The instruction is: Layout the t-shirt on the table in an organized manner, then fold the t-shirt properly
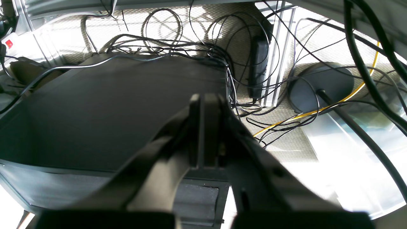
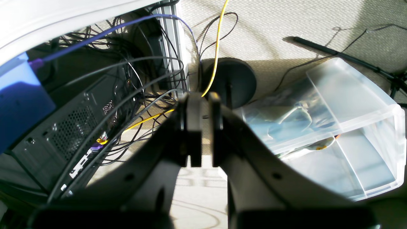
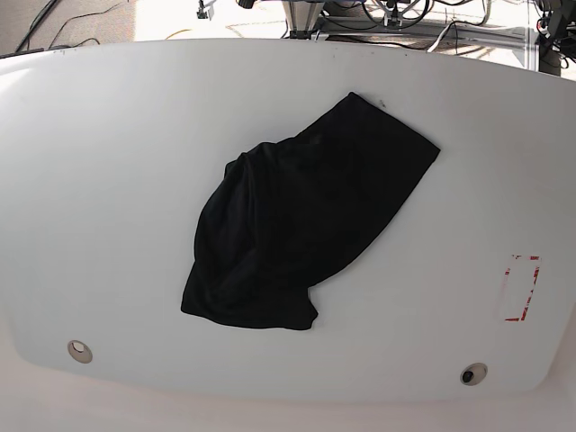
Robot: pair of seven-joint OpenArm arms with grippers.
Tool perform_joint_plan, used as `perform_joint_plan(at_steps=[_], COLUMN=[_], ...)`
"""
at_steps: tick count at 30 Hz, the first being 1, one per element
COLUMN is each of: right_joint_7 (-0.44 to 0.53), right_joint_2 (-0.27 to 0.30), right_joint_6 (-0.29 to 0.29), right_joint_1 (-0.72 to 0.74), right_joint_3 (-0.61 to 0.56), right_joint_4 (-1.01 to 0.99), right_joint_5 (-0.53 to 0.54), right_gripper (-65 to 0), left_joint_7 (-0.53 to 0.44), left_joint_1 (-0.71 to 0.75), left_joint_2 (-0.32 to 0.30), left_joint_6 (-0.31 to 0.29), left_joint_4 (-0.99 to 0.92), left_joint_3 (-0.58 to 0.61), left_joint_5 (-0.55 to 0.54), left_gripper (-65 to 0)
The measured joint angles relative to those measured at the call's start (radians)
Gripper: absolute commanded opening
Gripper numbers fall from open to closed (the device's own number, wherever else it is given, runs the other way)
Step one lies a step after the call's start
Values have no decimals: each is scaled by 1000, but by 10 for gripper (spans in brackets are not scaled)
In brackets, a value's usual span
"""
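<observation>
The table (image 3: 108, 180) fills the base view: a glossy white top with rounded corners, a small round hole (image 3: 79, 350) near one front corner, a second hole (image 3: 472, 373) near the other, and a red tape mark (image 3: 522, 288) near the right edge of that view. The t-shirt (image 3: 301, 216) lies near the middle of the table as a crumpled black heap running diagonally, wrinkled and bunched at its lower left end, flatter toward its upper right corner. Sleeves and collar cannot be made out in the dark cloth. Neither arm appears in the base view.

The wrist views show only what lies off the table. The left wrist view shows a large black computer case (image 1: 95, 105), a tangle of cables (image 1: 178, 44) on carpet, and a round black stand base (image 1: 321, 86); neither the table top nor the t-shirt is visible there. The left gripper (image 1: 206, 127) is clenched, its jaws pressed together with nothing between them.

The right wrist view shows a clear plastic bin (image 2: 334, 127), a perforated case (image 2: 66, 133) and a yellow cable (image 2: 217, 47). The right gripper (image 2: 203, 130) is all but closed, with a narrow slit between the jaws, and holds nothing. The bin's contents are blurred
</observation>
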Motion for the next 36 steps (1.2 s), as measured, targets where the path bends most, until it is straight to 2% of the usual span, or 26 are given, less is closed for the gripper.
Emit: perform_joint_plan(at_steps=[36], right_joint_7=[-3], right_joint_2=[2], right_joint_6=[7], right_joint_1=[-22], right_joint_3=[5], right_joint_4=[20], right_joint_5=[-1], right_gripper=[-616], left_joint_7=[0], left_joint_1=[11], left_joint_2=[-3], left_joint_6=[-3], left_joint_4=[27], left_joint_3=[5], left_joint_5=[1], left_gripper=[-634])
